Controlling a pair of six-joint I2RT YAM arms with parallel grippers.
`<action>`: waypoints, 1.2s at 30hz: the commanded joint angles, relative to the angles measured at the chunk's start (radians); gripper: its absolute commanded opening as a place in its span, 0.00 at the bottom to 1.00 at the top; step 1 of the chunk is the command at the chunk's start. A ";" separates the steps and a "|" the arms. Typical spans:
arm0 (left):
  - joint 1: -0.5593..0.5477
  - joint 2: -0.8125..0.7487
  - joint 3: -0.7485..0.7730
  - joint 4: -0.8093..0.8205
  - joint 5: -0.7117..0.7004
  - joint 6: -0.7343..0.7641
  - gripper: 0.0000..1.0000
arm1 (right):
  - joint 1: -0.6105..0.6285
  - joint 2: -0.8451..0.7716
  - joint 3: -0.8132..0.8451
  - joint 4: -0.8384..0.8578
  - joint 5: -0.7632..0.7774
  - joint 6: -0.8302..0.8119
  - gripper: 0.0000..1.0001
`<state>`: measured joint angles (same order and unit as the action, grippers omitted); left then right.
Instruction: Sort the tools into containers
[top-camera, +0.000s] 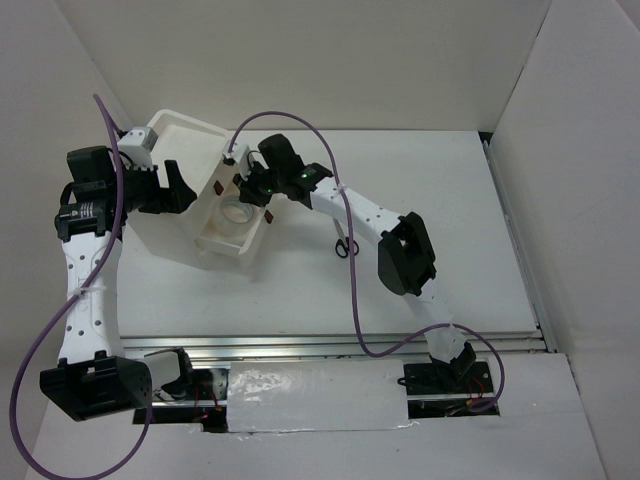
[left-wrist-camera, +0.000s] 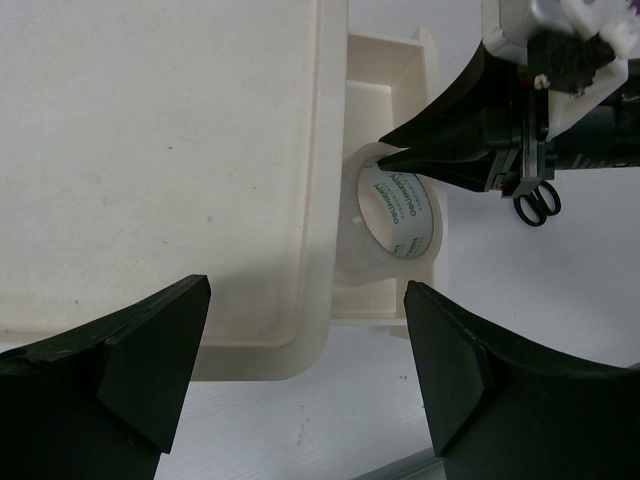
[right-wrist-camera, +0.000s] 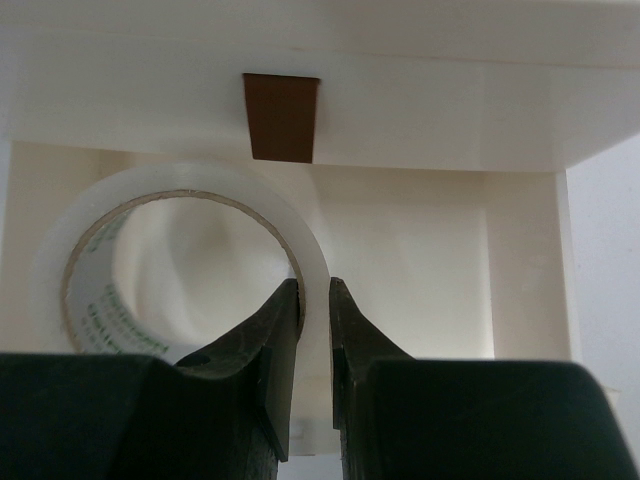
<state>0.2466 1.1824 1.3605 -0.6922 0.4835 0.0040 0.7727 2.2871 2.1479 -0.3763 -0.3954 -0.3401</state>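
We hold the tape roll (right-wrist-camera: 200, 180) inside the open drawer (right-wrist-camera: 430, 260) with our right gripper (right-wrist-camera: 315, 290), its jaws clamped on the roll's wall, while our left gripper (left-wrist-camera: 307, 290) has its jaws apart, so we should set the roll down softly, then let go.

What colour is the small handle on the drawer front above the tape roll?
The handle is dark red-brown, seen best in the right wrist view.

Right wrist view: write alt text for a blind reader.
The right gripper pinches the wall of the tape roll, one finger inside the ring, within an open white drawer. A red-brown handle shows above.
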 joint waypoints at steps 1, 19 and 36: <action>0.002 -0.012 -0.015 0.042 0.017 0.019 0.93 | 0.037 -0.028 0.018 -0.041 0.095 -0.128 0.00; 0.003 0.003 -0.015 0.051 0.013 0.021 0.94 | 0.057 -0.113 0.033 0.054 0.213 0.044 0.65; 0.005 0.152 0.169 0.083 -0.075 0.094 0.79 | -0.187 -0.472 -0.732 0.474 -0.140 0.806 0.03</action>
<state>0.2470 1.3087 1.4750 -0.6571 0.4454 0.0536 0.5526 1.8160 1.4803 0.0231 -0.4934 0.3595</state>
